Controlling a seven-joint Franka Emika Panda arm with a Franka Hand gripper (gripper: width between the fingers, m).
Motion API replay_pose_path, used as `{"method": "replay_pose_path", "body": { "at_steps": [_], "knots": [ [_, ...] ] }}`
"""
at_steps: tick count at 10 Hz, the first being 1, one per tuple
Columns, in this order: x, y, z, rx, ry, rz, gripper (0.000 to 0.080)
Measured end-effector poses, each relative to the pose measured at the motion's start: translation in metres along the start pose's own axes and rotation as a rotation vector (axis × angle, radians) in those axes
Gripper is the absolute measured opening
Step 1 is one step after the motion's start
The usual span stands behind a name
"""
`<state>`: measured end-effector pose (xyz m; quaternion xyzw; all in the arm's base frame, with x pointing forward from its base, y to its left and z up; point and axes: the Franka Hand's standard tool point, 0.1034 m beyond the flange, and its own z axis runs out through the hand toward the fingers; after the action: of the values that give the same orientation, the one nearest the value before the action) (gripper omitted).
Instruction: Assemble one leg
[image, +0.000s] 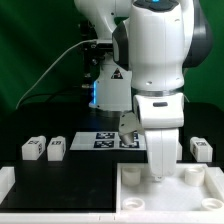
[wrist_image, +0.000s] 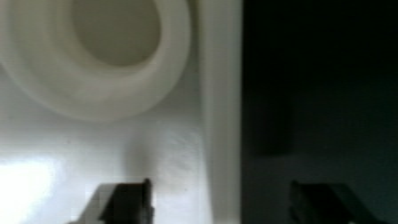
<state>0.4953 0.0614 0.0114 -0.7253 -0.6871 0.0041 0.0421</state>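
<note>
Arm blocks much of the worktop; wrist picture is blurred.
In the exterior view the arm hides part of the marker board mid-worktop; the panel at the near edge is cropped. Wrist view: socket soft, fingers cropped.

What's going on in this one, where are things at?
The Panda arm is bent low over the white panel. Its gripper is open and empty, with its fingers on either side of the panel's edge, near a round corner socket. No leg is in hand. A leg and another leg sit on the exterior view's left, a third leg on its right, and the marker board lies between.
</note>
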Motion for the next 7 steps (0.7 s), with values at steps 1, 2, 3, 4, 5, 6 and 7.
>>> {"method": "replay_pose_path", "body": {
  "at_steps": [1, 2, 3, 4, 5, 6, 7],
  "knots": [
    [-0.0003, 0.0, 0.0, 0.0, 0.0, 0.001, 0.0504],
    [-0.0005, 0.0, 0.0001, 0.0, 0.0, 0.001, 0.0602],
    [-0.0006, 0.0, 0.0001, 0.0, 0.0, 0.001, 0.0602],
    [-0.0007, 0.0, 0.0001, 0.0, 0.0, 0.001, 0.0641],
    [-0.0009, 0.0, 0.0001, 0.0, 0.0, 0.002, 0.0647],
    [-0.0009, 0.0, 0.0002, 0.0, 0.0, 0.002, 0.0647],
    [-0.001, 0.0, 0.0002, 0.0, 0.0, 0.002, 0.0649]
  ]
}}
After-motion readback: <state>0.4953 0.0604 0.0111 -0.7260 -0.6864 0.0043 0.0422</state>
